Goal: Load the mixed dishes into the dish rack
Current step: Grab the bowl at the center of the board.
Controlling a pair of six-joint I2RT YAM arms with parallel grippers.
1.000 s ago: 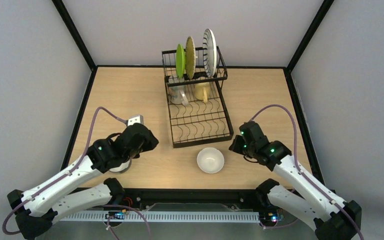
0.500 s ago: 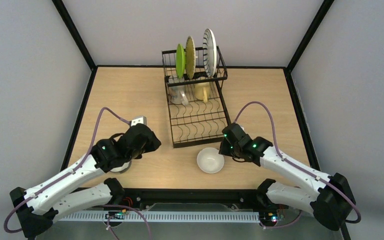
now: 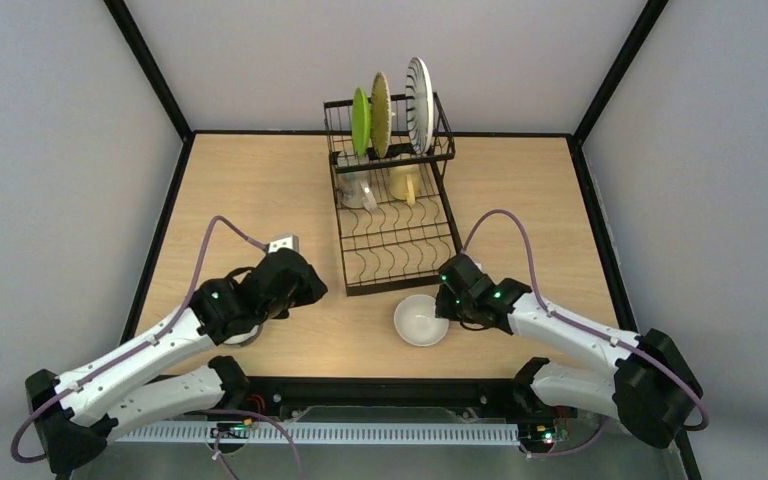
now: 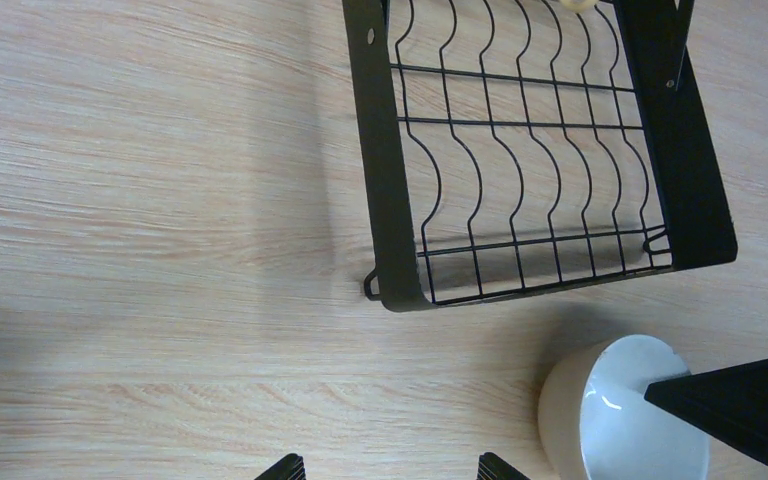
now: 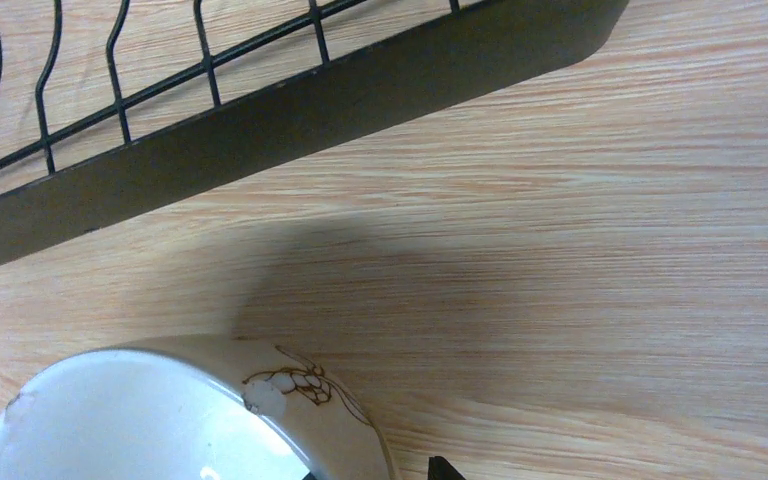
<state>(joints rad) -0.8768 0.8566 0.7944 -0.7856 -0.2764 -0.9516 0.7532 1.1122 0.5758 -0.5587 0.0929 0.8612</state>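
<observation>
Low centre of the overhead frame: white bowl [image 3: 421, 321] on the table [image 3: 260, 200] just below the dish rack [image 3: 405, 281]; right claw [image 3: 441, 308], parted astride its rim (not yet clenched), is deep enough to pinch.

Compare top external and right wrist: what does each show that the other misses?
Only top external: the green plate, bamboo plate and striped plate standing in the upper tier of the rack, plus the mug and tumbler on its lower tray. Only right wrist: a brown drawing on the outer wall of the bowl. Both: the bowl on the table, just in front of the rack's near edge.
</observation>
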